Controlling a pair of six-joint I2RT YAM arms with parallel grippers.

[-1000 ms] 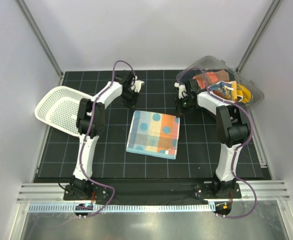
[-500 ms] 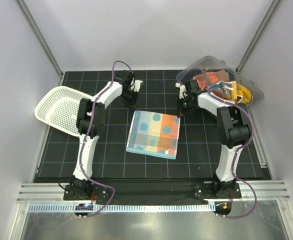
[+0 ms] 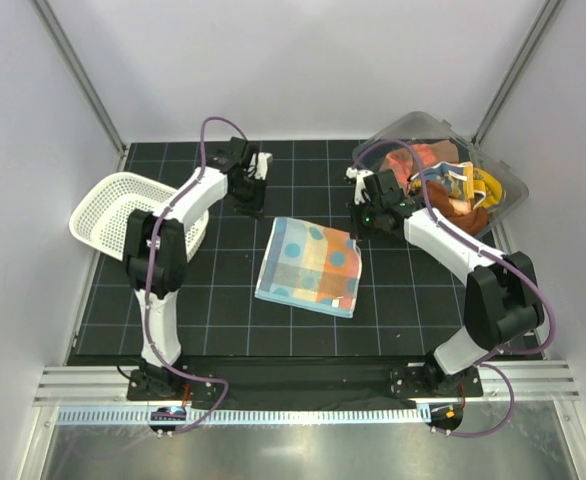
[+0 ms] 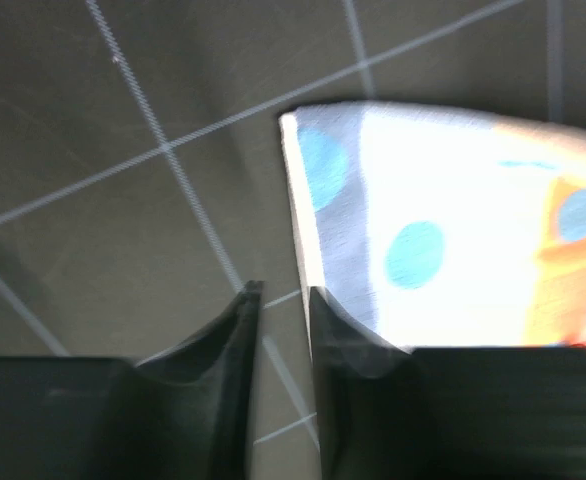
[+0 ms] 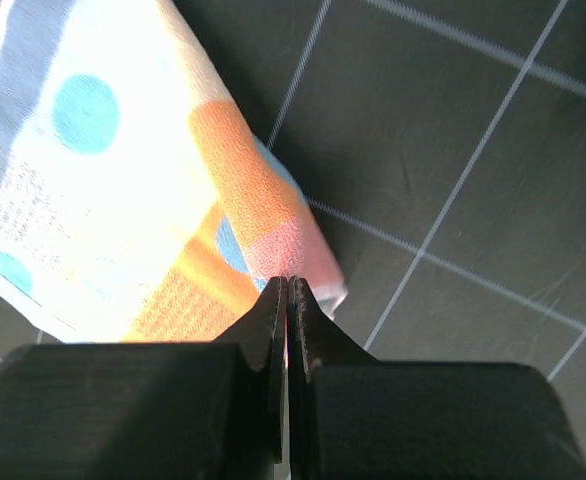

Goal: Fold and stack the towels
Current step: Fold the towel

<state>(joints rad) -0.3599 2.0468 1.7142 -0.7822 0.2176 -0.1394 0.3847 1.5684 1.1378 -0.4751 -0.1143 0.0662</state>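
Note:
One towel, folded into a rectangle with blue spots and orange and pink patches, lies mid-mat. My left gripper hovers at its far left corner. In the left wrist view the jaws stand narrowly open, showing only mat between them, and the towel's edge runs beside the right finger. My right gripper is at the far right corner. There the jaws are shut on the pink corner of the towel. More towels, orange, yellow and blue, lie bunched in the clear bin.
The clear plastic bin stands at the back right, just behind my right arm. A white mesh basket sits at the left edge of the black gridded mat, partly under my left arm.
Both arms have swung their elbows outward. The right jaws closed at the towel's corner. The left jaws have parted a little. The towel has turned slightly clockwise, its far right corner now curved.

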